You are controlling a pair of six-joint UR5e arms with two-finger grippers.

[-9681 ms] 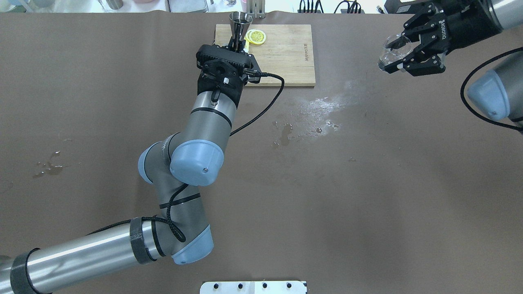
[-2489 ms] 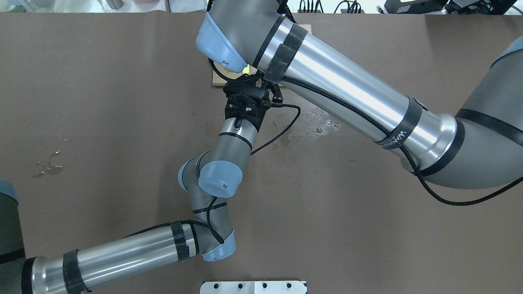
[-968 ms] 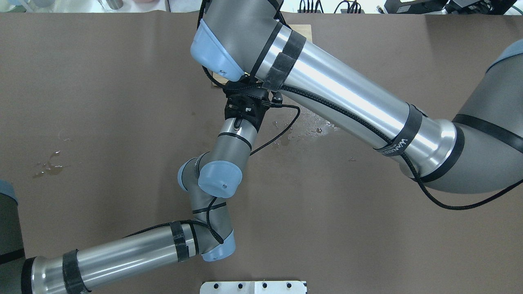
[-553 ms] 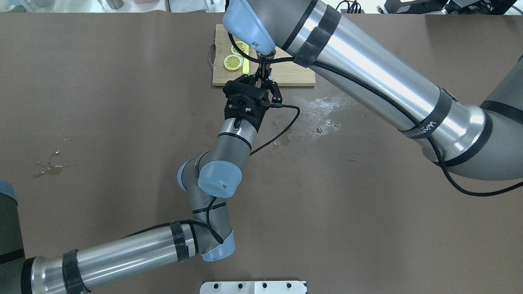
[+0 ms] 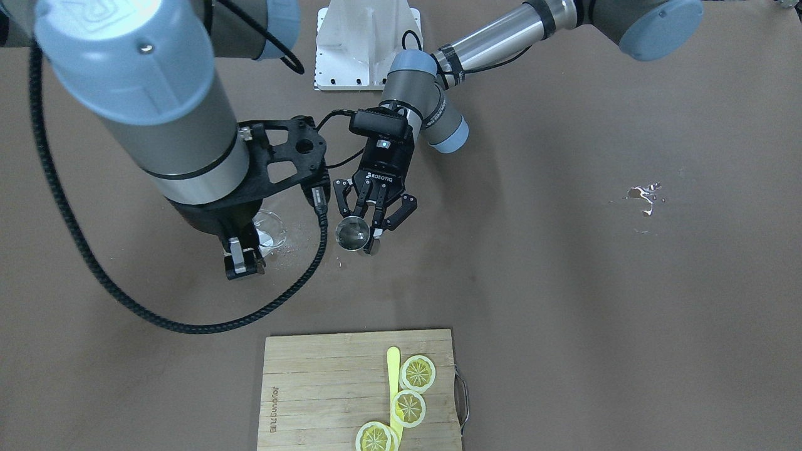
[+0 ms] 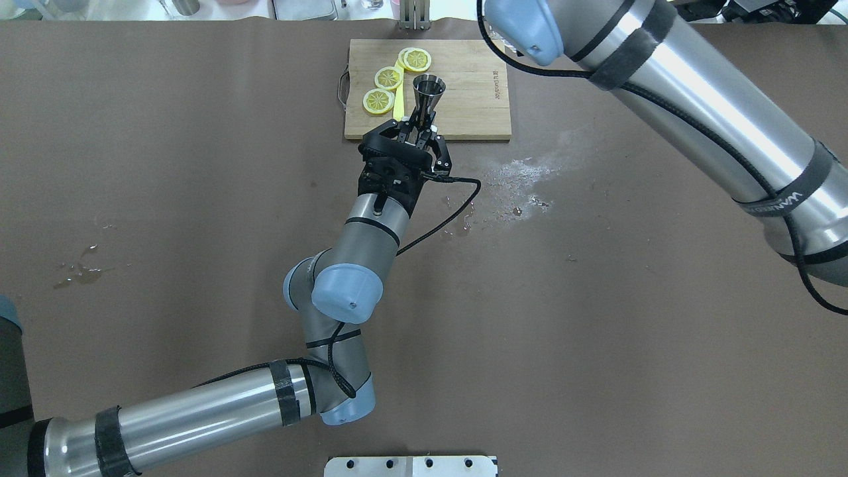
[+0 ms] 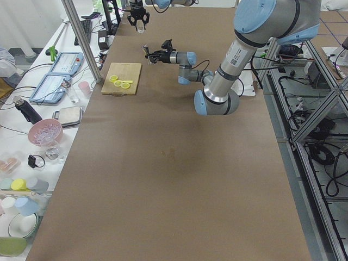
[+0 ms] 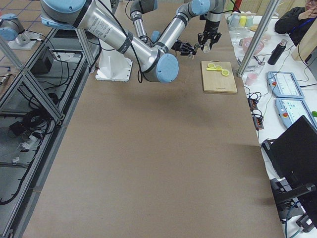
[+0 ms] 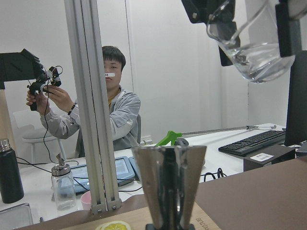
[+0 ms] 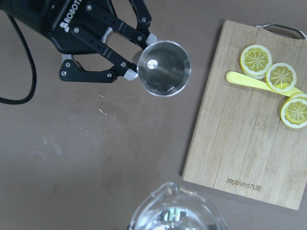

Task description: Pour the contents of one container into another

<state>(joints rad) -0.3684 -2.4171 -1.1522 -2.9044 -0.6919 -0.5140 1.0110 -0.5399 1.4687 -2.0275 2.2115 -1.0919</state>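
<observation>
L gripper (image 5: 362, 233) level, reaching fwd, clamped on upright jigger (image 5: 352, 233), over table beside board (image 5: 326, 388) | R gripper (image 5: 249, 249) pointing down, clamped on glass cup (image 5: 270, 230), beside jigger, higher up.

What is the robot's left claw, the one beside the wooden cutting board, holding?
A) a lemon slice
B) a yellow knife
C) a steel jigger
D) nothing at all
C: the left gripper is shut on the steel jigger, held upright with its mouth up. The lemon slices lie on the cutting board, and the right gripper holds a glass pitcher.
</observation>
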